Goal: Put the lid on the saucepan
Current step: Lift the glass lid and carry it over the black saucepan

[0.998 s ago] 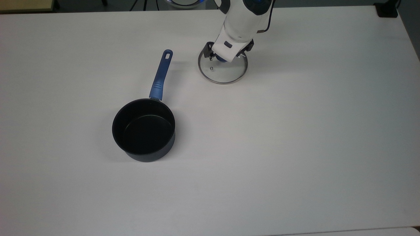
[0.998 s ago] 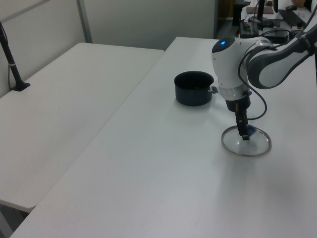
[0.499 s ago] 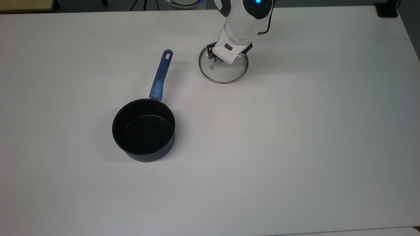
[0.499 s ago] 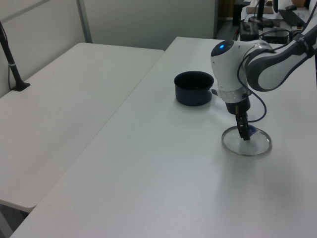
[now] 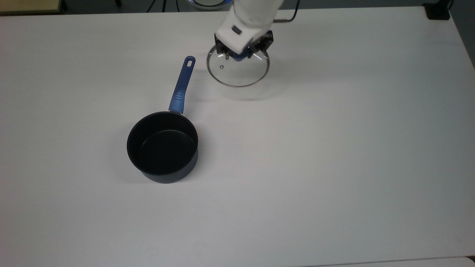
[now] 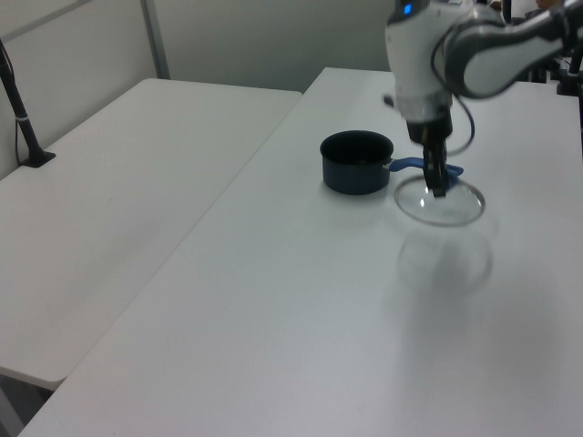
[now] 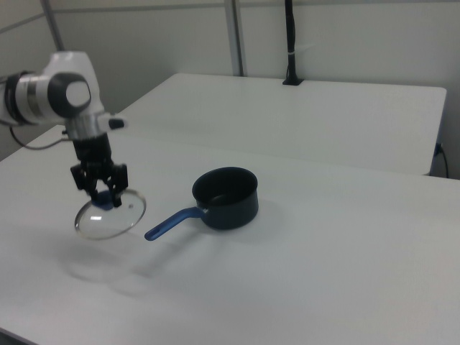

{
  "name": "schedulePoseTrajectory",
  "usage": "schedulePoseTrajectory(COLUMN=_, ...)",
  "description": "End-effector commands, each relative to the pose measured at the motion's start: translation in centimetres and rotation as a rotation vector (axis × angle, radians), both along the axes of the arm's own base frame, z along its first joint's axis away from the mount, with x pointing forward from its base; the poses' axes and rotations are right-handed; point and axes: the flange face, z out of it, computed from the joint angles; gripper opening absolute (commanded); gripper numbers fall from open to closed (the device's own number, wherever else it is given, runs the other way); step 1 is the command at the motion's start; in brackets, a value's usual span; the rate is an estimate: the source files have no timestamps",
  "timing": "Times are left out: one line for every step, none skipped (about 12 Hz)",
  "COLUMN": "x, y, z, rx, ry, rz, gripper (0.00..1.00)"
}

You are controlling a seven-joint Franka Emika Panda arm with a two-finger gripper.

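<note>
End effector: the end effector [image 5: 242, 55] [image 6: 438, 178] [image 7: 100, 188] is clenched on the blue knob [image 7: 105, 200] of the lid, its fingers [image 7: 121, 180] pointing down on either side of the knob.
Lid: the glass lid [image 5: 238, 71] [image 6: 439, 200] [image 7: 110, 214] with a metal rim hangs in the air above the table [image 5: 334, 148] [image 6: 301, 300] [image 7: 323, 273], tilted a little in the right view; its faint shadow lies on the table below it in the left view and the right view.
Lid position: in the top view it is at the far middle of the table, to the right of the saucepan's handle tip and apart from it.
Saucepan: the black saucepan [image 5: 162, 147] [image 6: 355, 162] [image 7: 226, 198] stands upright and uncovered on the table, well apart from the lid.
Handle: the blue handle [image 5: 182, 84] [image 7: 172, 221] runs toward the far edge in the top view, ending in a slot hole; in the right view it points toward the lid.
Arm: the white arm [image 5: 252, 15] [image 6: 455, 55] [image 7: 57, 93] reaches in from the far side in the top view.
</note>
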Motion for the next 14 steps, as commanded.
schedulePoseTrajectory(x=1.9, y=-1.3, z=6.3, rx=0.048, ry=-0.053, rz=-0.023, gripper=0.19)
schedulePoseTrajectory(x=2.5, y=-1.6, z=8.0, rx=0.075, ry=-0.069, rz=-0.047, gripper=0.19)
schedulePoseTrajectory(x=3.5, y=-2.1, z=9.1, rx=0.068, ry=-0.078, rz=-0.087, gripper=0.18)
schedulePoseTrajectory(x=5.4, y=-4.9, z=10.3, rx=0.067, ry=-0.109, rz=-0.173, gripper=0.18)
schedulePoseTrajectory(x=7.0, y=-7.8, z=11.7, rx=0.067, ry=-0.149, rz=-0.244, gripper=0.18)
schedulePoseTrajectory(x=8.4, y=-10.4, z=12.3, rx=0.049, ry=-0.187, rz=-0.307, gripper=0.18)
schedulePoseTrajectory(x=9.7, y=-12.5, z=12.1, rx=0.020, ry=-0.210, rz=-0.337, gripper=0.18)
schedulePoseTrajectory(x=10.9, y=-13.9, z=11.8, rx=-0.008, ry=-0.232, rz=-0.348, gripper=0.18)
schedulePoseTrajectory(x=12.3, y=-15.6, z=10.9, rx=-0.021, ry=-0.257, rz=-0.380, gripper=0.18)
schedulePoseTrajectory(x=13.6, y=-17.1, z=9.6, rx=-0.028, ry=-0.283, rz=-0.425, gripper=0.18)
schedulePoseTrajectory(x=14.8, y=-18.2, z=7.9, rx=-0.038, ry=-0.306, rz=-0.447, gripper=0.18)
schedulePoseTrajectory(x=15.7, y=-18.7, z=6.6, rx=-0.055, ry=-0.310, rz=-0.464, gripper=0.18)
schedulePoseTrajectory(x=16.4, y=-18.7, z=5.5, rx=-0.060, ry=-0.306, rz=-0.468, gripper=0.18)
schedulePoseTrajectory(x=16.9, y=-18.7, z=4.7, rx=-0.060, ry=-0.309, rz=-0.477, gripper=0.18)
